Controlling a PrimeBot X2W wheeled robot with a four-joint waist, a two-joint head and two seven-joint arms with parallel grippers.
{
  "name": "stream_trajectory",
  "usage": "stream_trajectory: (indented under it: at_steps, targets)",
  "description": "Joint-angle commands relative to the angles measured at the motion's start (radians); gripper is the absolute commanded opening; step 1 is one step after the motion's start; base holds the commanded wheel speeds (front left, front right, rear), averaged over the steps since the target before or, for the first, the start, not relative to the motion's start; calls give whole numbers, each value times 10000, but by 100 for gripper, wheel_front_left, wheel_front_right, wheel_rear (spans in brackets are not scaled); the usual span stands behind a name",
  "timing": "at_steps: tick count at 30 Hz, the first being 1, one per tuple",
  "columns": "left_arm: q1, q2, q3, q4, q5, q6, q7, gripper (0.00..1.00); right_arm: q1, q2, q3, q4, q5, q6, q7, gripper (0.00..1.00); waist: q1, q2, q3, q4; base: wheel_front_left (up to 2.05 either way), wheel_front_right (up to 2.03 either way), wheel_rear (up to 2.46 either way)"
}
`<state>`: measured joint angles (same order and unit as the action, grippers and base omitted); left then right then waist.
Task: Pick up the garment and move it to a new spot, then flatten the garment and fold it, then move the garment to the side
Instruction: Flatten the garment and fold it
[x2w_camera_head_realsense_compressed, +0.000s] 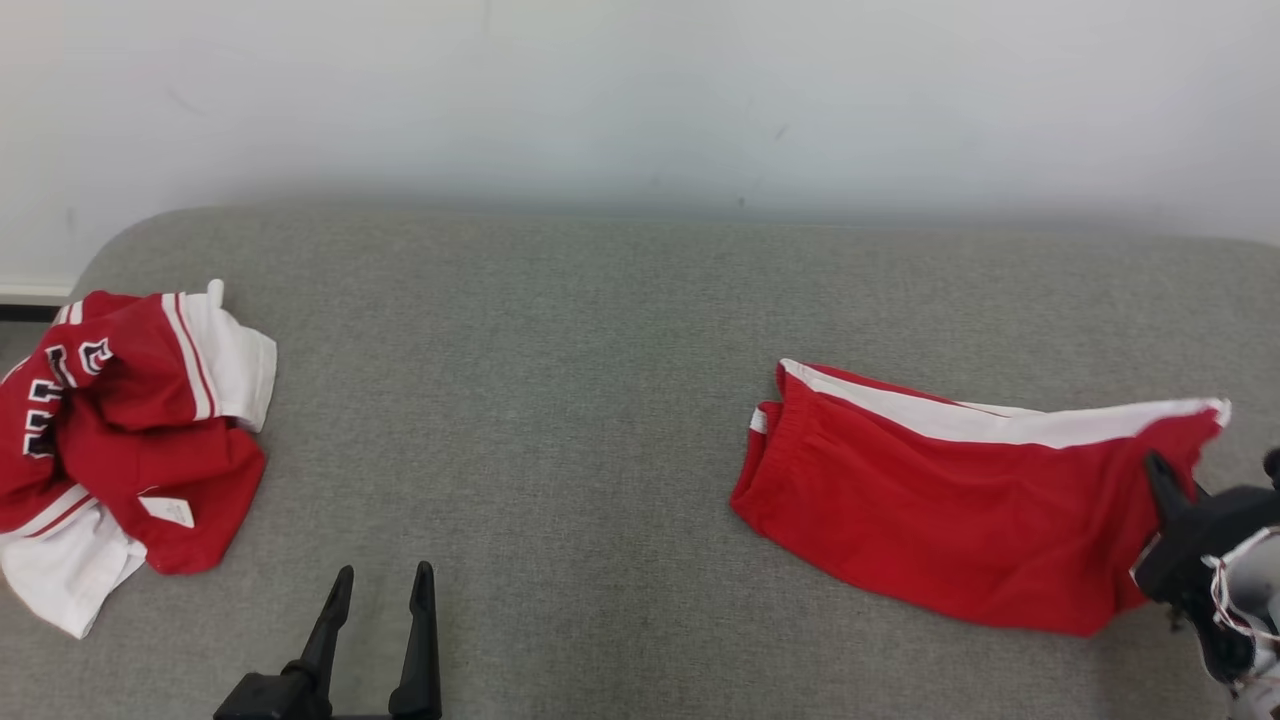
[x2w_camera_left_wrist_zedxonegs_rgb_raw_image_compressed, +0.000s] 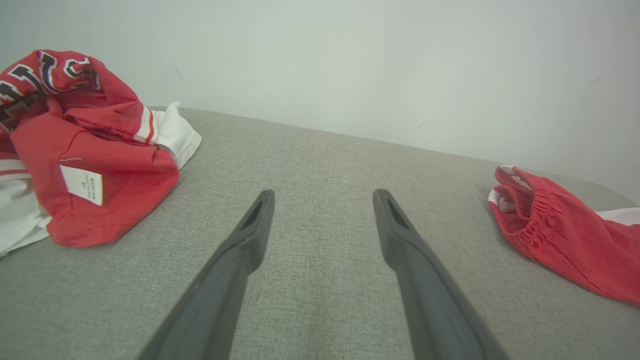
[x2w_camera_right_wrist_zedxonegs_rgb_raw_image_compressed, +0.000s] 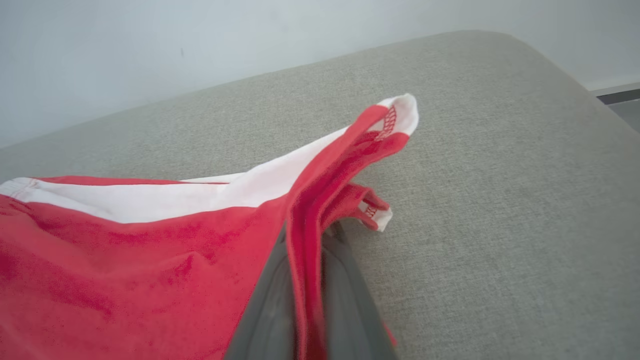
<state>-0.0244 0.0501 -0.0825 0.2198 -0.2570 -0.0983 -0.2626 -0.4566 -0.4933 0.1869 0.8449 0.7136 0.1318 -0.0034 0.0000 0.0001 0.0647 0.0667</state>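
Observation:
The garment (x2w_camera_head_realsense_compressed: 940, 500) is a pair of red shorts with a white side stripe, lying folded on the right of the grey cushion; its elastic waistband (x2w_camera_left_wrist_zedxonegs_rgb_raw_image_compressed: 530, 210) faces left. My right gripper (x2w_camera_head_realsense_compressed: 1165, 480) is shut on the shorts' right hem, and the red cloth (x2w_camera_right_wrist_zedxonegs_rgb_raw_image_compressed: 300, 240) is pinched between the two dark fingers, lifted a little off the cushion. My left gripper (x2w_camera_head_realsense_compressed: 380, 590) stands open over bare fabric near the front edge, its fingers (x2w_camera_left_wrist_zedxonegs_rgb_raw_image_compressed: 250, 235) spread wide with nothing between them.
A crumpled red and white jersey (x2w_camera_head_realsense_compressed: 120, 430) with dark lettering and a white label (x2w_camera_left_wrist_zedxonegs_rgb_raw_image_compressed: 82, 185) lies at the far left of the cushion (x2w_camera_head_realsense_compressed: 560, 400). A pale wall rises behind. The cushion's rounded right corner (x2w_camera_right_wrist_zedxonegs_rgb_raw_image_compressed: 550, 65) drops off near the shorts.

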Motion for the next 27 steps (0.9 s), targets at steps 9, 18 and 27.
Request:
stream_trajectory:
  at_steps: [9, 18, 27]
  targets:
    - [-236, 6, -195, 70, -175, -24, -35, 100, 2, 262, 434, -2738, 1417, -24, 992, 0, 0, -1, 76, -145, 0, 0, 0]
    - [-462, 5, -500, 111, -414, 42, -35, 100, -221, 1142, 821, -4423, 1845, -22, 1933, 0, 0, -1, 298, 343, 0, 0, 0]
    - [-869, 5, -1046, 127, -723, 200, -35, 100, -877, 2198, 948, -3465, 902, -22, 1916, 0, 0, -1, 693, 918, 0, 0, 0]
